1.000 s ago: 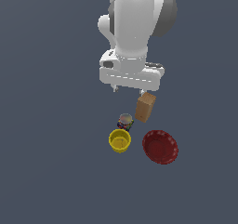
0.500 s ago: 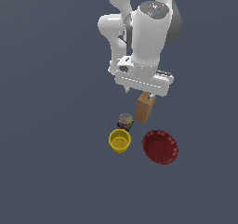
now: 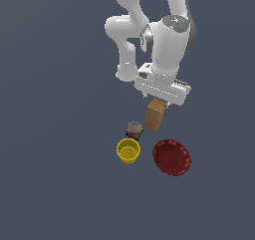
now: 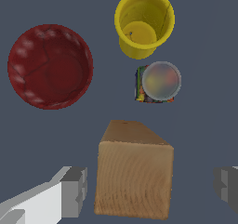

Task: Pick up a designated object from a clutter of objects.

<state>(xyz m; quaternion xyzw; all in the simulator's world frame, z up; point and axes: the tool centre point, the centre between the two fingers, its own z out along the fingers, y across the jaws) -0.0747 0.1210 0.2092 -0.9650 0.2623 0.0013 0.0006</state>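
The tan-brown box stands upright on the dark floor and is the tallest object; in the wrist view the box fills only part of the space between my fingers. My gripper is open just above the box top. In the wrist view the gripper straddles the box, with one grey fingertip close to one side and the other fingertip well clear of the other side. Neither touches it. The multicoloured can, yellow cup and dark red ridged bowl stand close by.
In the wrist view the can is nearest the box, with a narrow gap. The yellow cup is beyond the can and the red bowl is off to one side. Plain dark floor lies all around the group.
The arm has swung toward the exterior view's right and come lower. The hand now sits directly over the tan box. The objects have not moved.
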